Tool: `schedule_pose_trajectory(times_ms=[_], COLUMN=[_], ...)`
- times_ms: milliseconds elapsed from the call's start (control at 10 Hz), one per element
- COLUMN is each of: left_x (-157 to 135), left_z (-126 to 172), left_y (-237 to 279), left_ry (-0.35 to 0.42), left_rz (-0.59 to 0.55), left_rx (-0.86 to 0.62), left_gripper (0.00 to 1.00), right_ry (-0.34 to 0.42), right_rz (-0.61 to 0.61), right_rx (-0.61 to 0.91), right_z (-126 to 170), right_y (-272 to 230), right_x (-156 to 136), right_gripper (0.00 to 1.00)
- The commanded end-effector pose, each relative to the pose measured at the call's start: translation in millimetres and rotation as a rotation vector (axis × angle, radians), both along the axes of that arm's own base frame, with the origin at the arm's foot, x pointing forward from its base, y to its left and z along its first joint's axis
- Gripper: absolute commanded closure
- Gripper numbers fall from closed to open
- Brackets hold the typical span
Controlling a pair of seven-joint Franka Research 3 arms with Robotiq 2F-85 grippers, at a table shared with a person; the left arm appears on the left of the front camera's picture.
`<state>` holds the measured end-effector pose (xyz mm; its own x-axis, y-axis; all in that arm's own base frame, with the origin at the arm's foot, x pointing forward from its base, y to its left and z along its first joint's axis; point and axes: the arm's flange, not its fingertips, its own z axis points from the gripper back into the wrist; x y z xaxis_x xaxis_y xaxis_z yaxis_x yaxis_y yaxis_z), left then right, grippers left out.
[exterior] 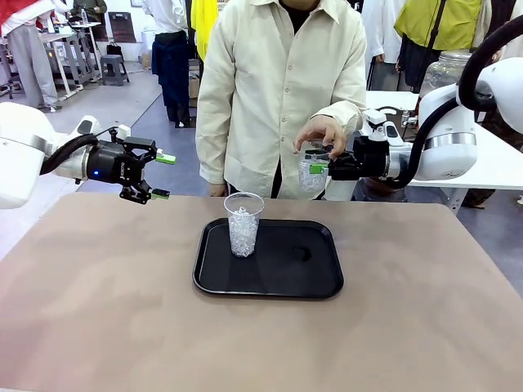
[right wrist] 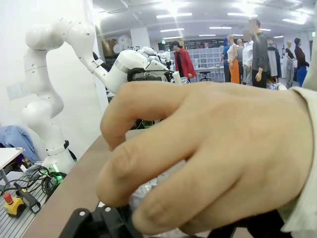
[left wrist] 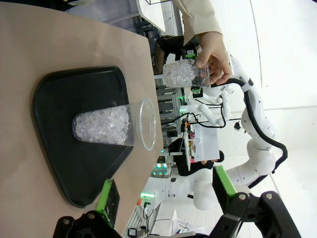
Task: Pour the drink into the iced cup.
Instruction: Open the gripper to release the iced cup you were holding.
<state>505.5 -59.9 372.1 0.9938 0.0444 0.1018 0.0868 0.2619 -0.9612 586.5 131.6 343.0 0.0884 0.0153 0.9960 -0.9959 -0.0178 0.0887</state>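
The iced cup, clear plastic and packed with crushed ice, stands upright on a black tray; the left wrist view shows this cup on the tray. The drink is out of view. Beyond the table's far edge, a second clear cup of ice hangs in the air. A person's hand grips it from above, and my right gripper has its fingers on either side of it; whether they still press it is unclear. My left gripper hovers open and empty at the far left.
The person stands at the far side, behind the tray. A large clear jar sits on a white table at the back right. Bare brown tabletop surrounds the tray. In the right wrist view, the hand covers my fingers.
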Motion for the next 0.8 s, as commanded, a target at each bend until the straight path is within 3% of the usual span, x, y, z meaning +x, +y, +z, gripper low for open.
schedule_pose_trajectory(times_ms=[0, 300, 700], left_x=[-0.2, -0.2, -0.2], left_z=[0.7, 0.7, 0.7], left_y=[0.2, 0.2, 0.2], left_ry=[-0.003, -0.003, -0.003], left_rz=[-0.002, -0.002, -0.002], left_rx=[0.006, 0.006, 0.006], left_gripper=[0.00, 0.00, 0.00], right_ry=[0.015, 0.045, 0.027], right_rz=[0.024, 0.003, -0.016], right_rx=[0.012, 0.013, -0.048], right_z=[-0.8, -12.1, -42.2], right_y=[-6.2, -25.5, -67.2], right_x=[-1.4, -3.5, -21.7], right_gripper=[0.00, 0.00, 0.00])
